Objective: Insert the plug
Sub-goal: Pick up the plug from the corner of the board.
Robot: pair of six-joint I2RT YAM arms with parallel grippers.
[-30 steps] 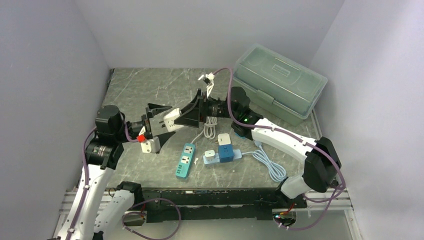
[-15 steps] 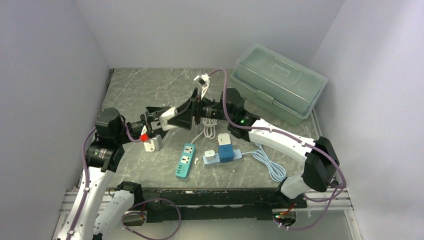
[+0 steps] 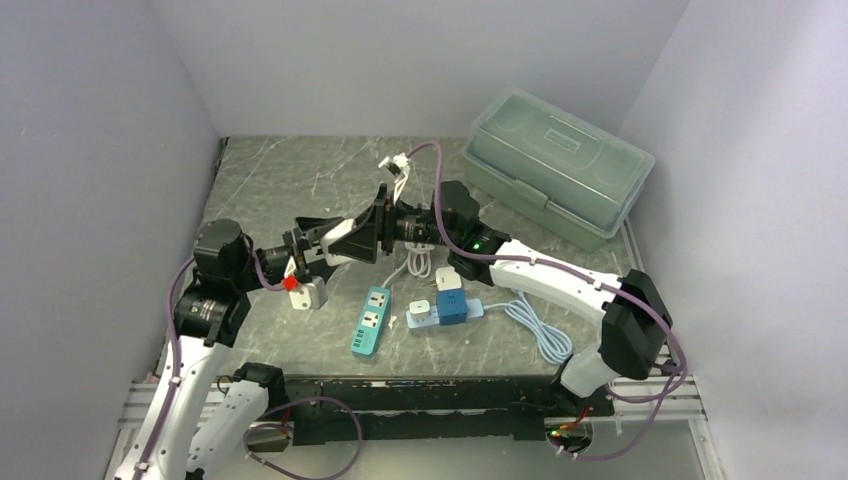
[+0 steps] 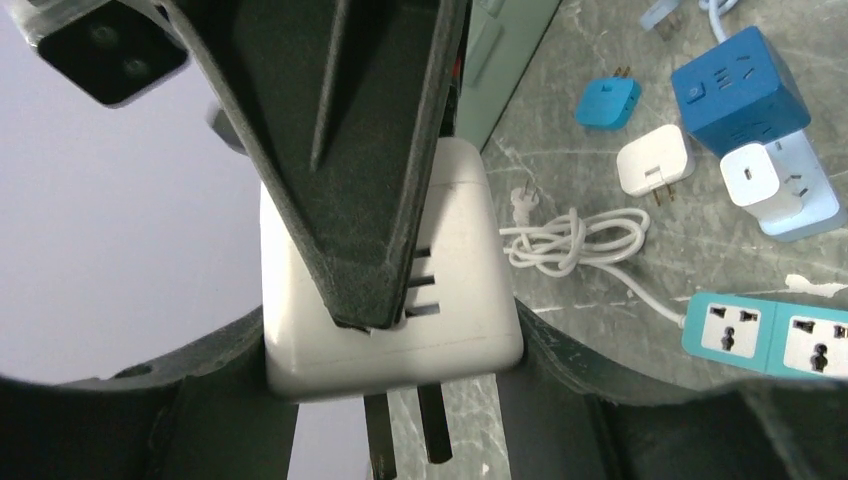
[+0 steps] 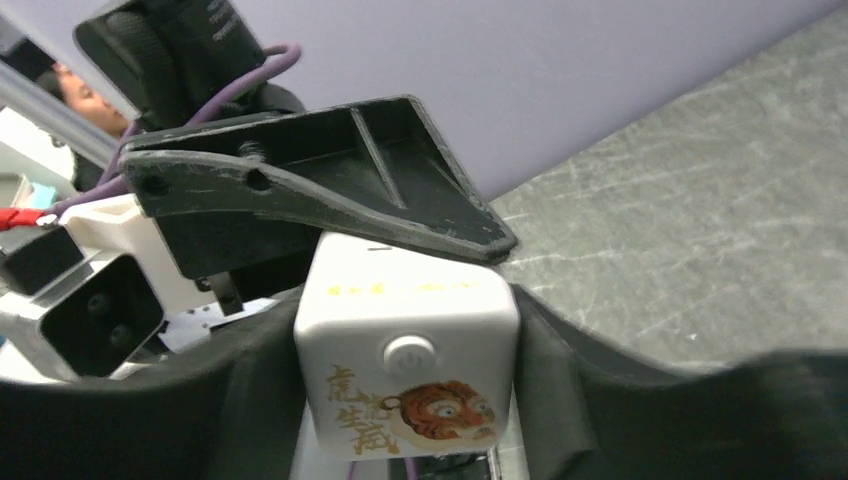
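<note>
A white cube plug point(image 4: 390, 300) with two dark prongs point(image 4: 405, 440) hangs in the air between both grippers. My left gripper point(image 4: 395, 370) is shut on its sides. My right gripper point(image 5: 405, 370) flanks the same cube point(image 5: 405, 360) from the other end, at the face with a tiger picture and a round button. One of its black fingers point(image 4: 340, 150) lies across the cube's slotted face. No gap shows at either finger, and whether they still press is unclear. In the top view the grippers meet at the table's middle left point(image 3: 345, 242). A teal power strip point(image 3: 370, 320) lies below.
A blue cube socket point(image 3: 451, 303) sits on a pale strip point(image 3: 425, 316) with a light blue cord point(image 3: 540, 330). A coiled white cable point(image 3: 420, 260), a white adapter point(image 4: 655, 165) and a small blue adapter point(image 4: 607, 102) lie nearby. A green toolbox point(image 3: 555, 165) stands back right.
The right arm has reached further left with the cube. The left gripper has shut on it, and the right gripper has drifted left and slightly down.
</note>
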